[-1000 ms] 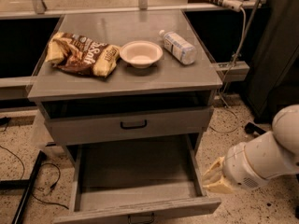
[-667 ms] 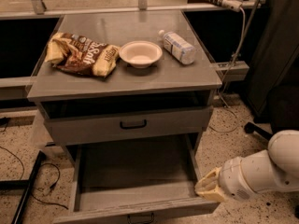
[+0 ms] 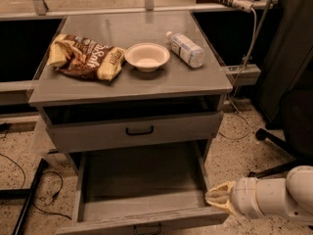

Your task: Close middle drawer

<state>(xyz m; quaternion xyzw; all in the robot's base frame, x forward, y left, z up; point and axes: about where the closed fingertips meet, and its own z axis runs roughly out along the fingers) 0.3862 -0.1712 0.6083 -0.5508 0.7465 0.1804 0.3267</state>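
The middle drawer [image 3: 142, 180] is a grey shallow tray, pulled far out below the cabinet and empty inside. Its front edge with a small black bar handle [image 3: 146, 227] is at the bottom of the view. My gripper [image 3: 218, 198], with tan fingers on a white arm, is at the drawer's right front corner, touching or nearly touching the side wall. The fingers look pressed together and hold nothing. Above it, another grey drawer [image 3: 139, 131] with a black handle is pushed in.
On the cabinet top [image 3: 205, 80] lie a chip bag [image 3: 85, 58], a white bowl [image 3: 147, 56] and a plastic bottle [image 3: 186, 49]. An office chair base [image 3: 283, 146] stands at the right. Cables [image 3: 29, 190] lie on the floor at the left.
My arm has dropped lower and moved left, bringing the gripper to the open drawer's right front corner. The drawer has not visibly moved.
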